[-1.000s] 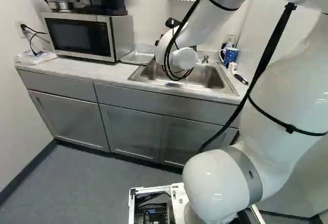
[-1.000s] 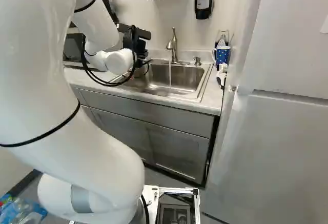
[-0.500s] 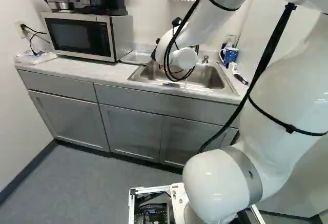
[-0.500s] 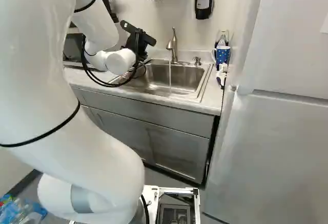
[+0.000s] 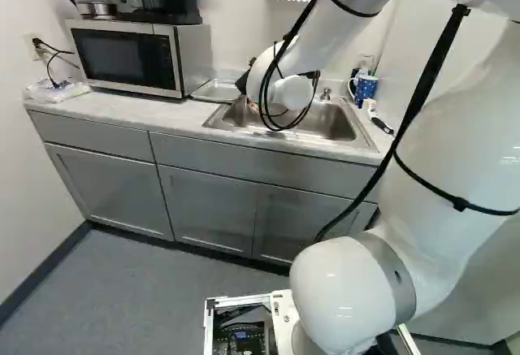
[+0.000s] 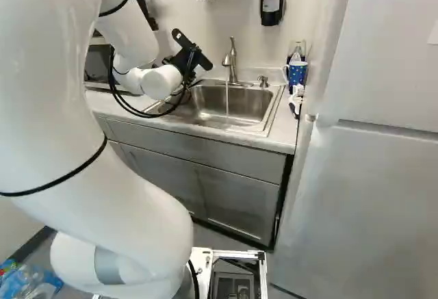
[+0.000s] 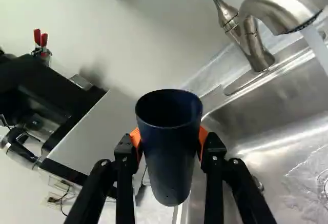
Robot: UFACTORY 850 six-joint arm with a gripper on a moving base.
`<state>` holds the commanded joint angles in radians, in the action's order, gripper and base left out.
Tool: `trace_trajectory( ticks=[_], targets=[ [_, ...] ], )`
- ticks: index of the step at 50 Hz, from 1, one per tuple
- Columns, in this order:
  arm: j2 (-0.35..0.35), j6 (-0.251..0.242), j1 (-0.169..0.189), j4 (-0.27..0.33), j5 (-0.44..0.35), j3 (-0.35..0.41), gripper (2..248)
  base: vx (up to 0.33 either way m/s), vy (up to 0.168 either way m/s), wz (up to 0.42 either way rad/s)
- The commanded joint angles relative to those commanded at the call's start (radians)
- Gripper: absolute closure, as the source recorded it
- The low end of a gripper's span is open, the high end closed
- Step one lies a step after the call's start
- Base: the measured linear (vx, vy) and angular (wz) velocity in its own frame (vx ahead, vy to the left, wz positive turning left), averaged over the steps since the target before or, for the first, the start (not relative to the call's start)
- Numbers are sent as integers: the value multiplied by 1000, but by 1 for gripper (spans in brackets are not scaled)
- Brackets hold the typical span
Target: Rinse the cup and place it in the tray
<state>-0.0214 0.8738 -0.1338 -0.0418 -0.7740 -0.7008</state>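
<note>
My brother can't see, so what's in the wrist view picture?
The robot's gripper holds a dark blue cup between its orange pads. Water runs from the faucet into a metal sink on one side; a microwave is on the other.

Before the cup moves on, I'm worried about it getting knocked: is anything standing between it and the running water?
Nothing visible stands between the cup in the gripper and the running water. The spout hangs directly over the water, though, so a high approach might clip it.
</note>
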Motion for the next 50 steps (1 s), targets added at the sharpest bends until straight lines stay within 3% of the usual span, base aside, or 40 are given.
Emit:
trace_trajectory(
  ticks=[50],
  targets=[
    [0,526,0,0,0,0,127,0,0,0]
  ],
)
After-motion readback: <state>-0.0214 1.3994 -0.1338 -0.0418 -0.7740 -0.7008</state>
